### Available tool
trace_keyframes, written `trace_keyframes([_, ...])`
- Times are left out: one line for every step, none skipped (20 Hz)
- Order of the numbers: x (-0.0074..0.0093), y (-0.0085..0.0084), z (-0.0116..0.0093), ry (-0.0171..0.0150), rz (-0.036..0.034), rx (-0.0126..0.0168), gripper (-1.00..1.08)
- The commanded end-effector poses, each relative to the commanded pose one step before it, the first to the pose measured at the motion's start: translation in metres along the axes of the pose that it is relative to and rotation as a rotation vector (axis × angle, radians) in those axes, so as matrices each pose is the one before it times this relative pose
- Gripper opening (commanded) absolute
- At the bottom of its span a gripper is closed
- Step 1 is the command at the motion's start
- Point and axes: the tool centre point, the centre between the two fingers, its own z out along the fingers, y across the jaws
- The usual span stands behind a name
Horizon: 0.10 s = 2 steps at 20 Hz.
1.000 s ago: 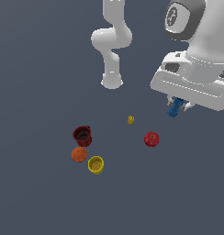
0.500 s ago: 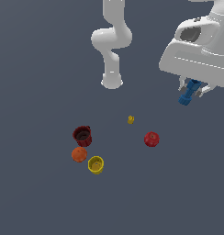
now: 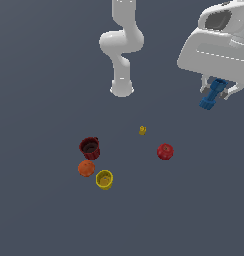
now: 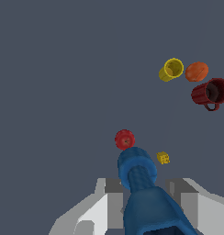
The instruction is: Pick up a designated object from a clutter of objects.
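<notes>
The designated object, a bright blue bar with wider ends [image 3: 212, 94], hangs high above the floor at the exterior view's right, with my gripper [image 3: 216, 91] shut on it. In the wrist view the blue piece [image 4: 141, 183] sticks out between my two grey fingers [image 4: 101, 202]. The rest of the clutter lies far below: a red apple [image 3: 165, 151], a tiny yellow piece [image 3: 142, 130], a dark red mug [image 3: 89, 148], an orange ball [image 3: 86, 168] and a yellow cup [image 3: 104, 179].
The arm's white base [image 3: 121, 89] stands at the back of the dark grey floor. The mug [image 4: 211, 93], ball [image 4: 196, 71] and cup [image 4: 171, 69] sit close together, apart from the apple [image 4: 125, 139] and the yellow piece [image 4: 163, 158].
My gripper has risen and shifted toward the exterior view's right with the blue piece held in it. The items on the floor have not moved.
</notes>
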Motion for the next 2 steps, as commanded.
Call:
trace_keyframes([0.00033,-0.00037,-0.00048,-0.00024,-0.00006,-0.00029,-1.0])
trace_keyframes([0.0,-0.00002,0.00024,0.0,0.0,0.0,-1.0])
